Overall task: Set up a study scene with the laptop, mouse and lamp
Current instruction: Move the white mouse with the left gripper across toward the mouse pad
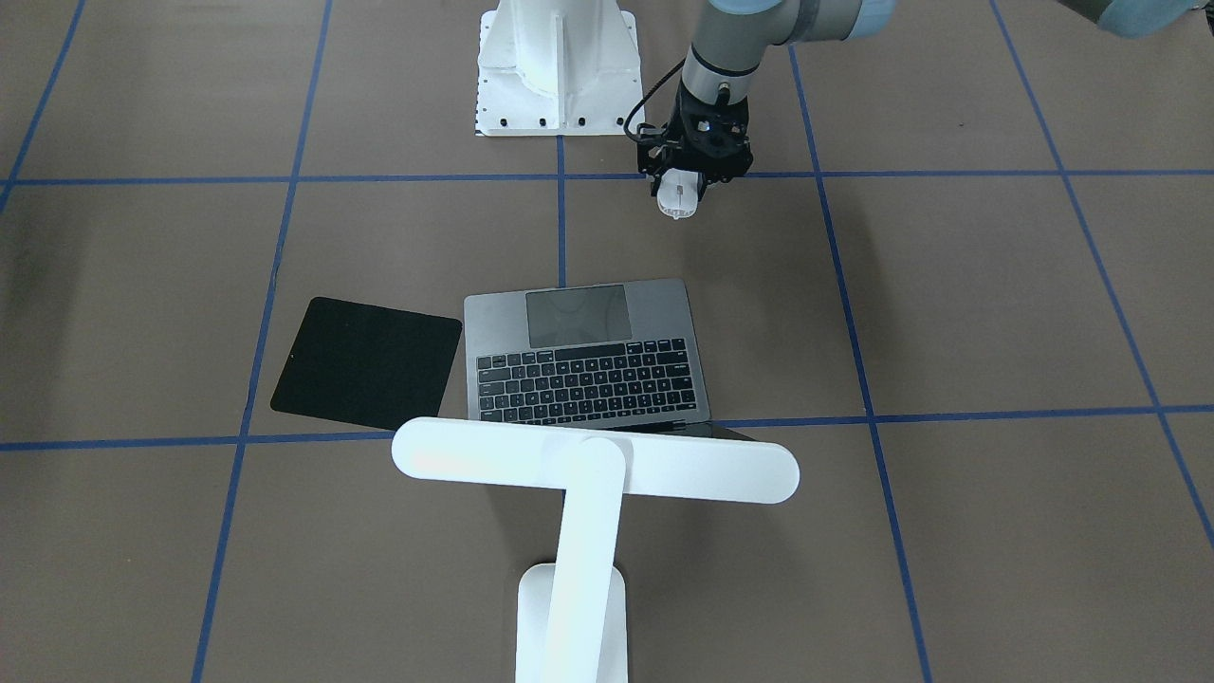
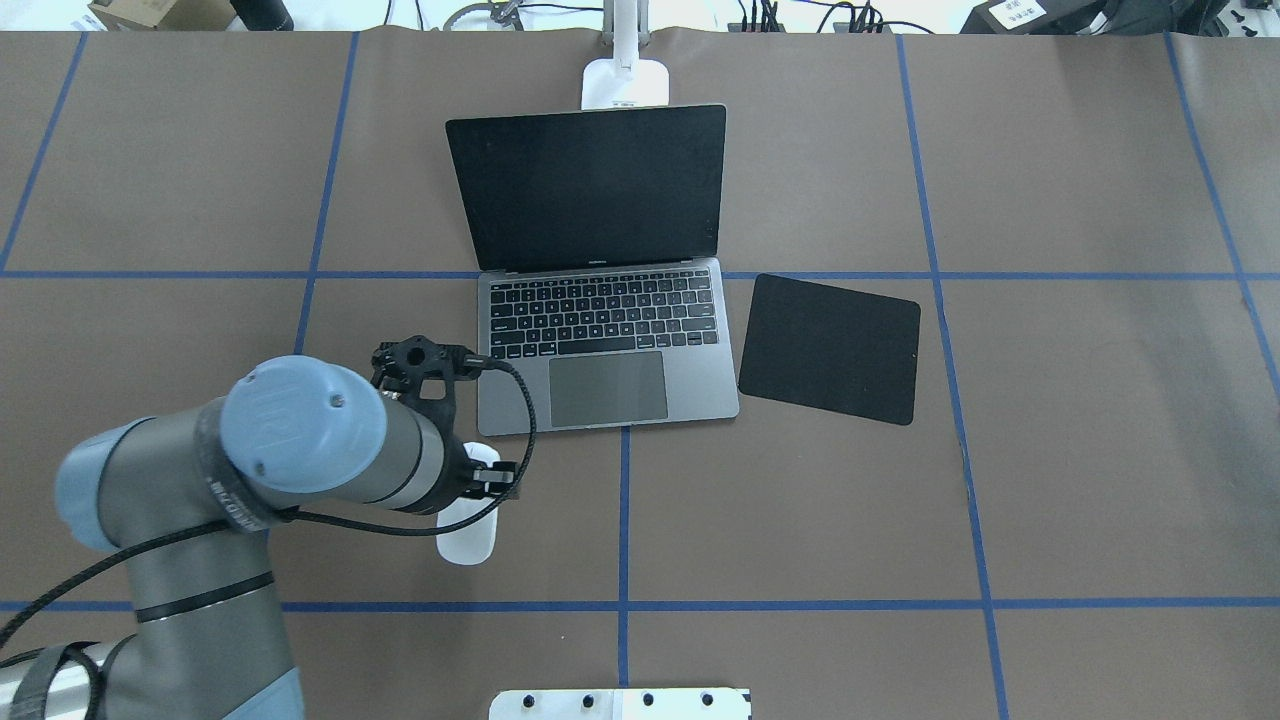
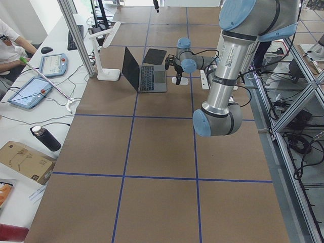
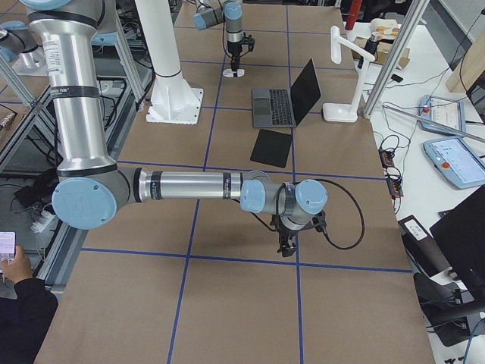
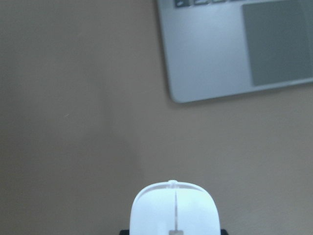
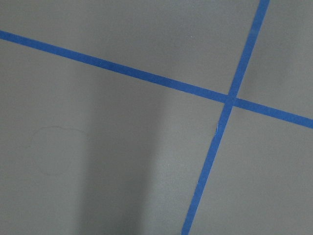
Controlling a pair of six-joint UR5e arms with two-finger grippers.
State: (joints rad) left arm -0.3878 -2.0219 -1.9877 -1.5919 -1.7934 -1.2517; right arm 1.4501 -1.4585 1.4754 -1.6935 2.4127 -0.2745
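The white mouse (image 1: 678,197) sits between the fingers of my left gripper (image 1: 680,185), which is shut on it. From overhead, the mouse (image 2: 468,528) lies near the laptop's front left corner; whether it touches the table I cannot tell. The left wrist view shows the mouse (image 5: 173,210) at the bottom edge. The grey laptop (image 2: 605,335) stands open in the middle with its dark screen up. Behind it rises the white lamp (image 1: 596,465), its base (image 2: 625,84) at the table's far edge. My right gripper (image 4: 286,244) shows in the exterior right view, low over bare table; open or shut I cannot tell.
A flat black square pad (image 2: 830,348) lies just right of the laptop. The white ribbed pedestal (image 1: 555,66) stands at the robot's side of the table. Blue tape lines (image 6: 227,100) cross the brown table top. A person's arm and tablets are at the side bench (image 3: 30,81).
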